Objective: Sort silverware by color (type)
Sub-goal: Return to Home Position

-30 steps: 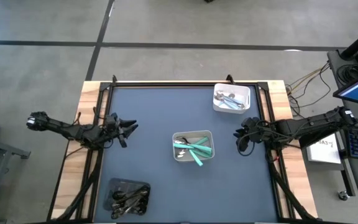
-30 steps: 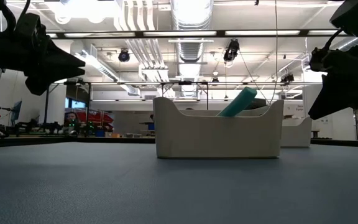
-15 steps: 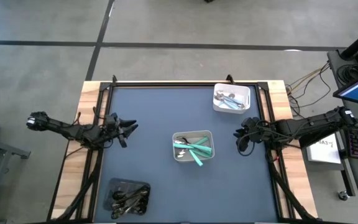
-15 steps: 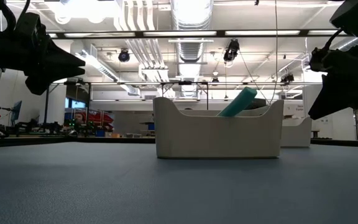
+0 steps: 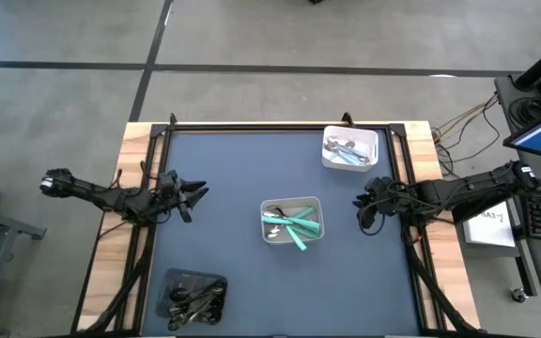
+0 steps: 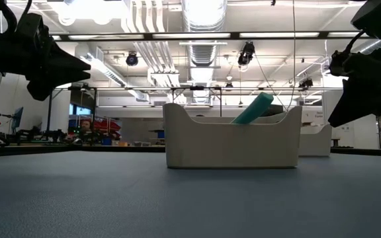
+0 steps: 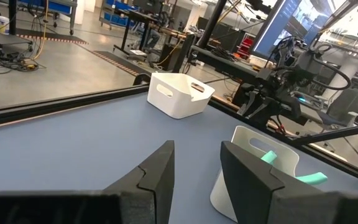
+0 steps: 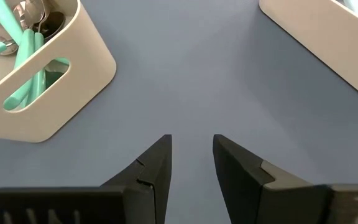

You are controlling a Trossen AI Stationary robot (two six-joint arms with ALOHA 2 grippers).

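While left tool point(image 5: 195, 193) and right tool point(image 5: 361, 203) gape slightly, empty, teal silverware point(image 5: 295, 225) lies diagonally.

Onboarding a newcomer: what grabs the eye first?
Teal-handled silverware in the square grey bin at table centre, one handle poking over its rim. A black bin of black cutlery sits near left, a white bin of metal pieces far right. The left gripper and right gripper hang open at the sides.

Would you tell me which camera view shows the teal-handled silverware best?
The high view looks straight into the grey bin, showing the teal-handled silverware fully. The right wrist view catches part; low and left wrist views, only handle tips.
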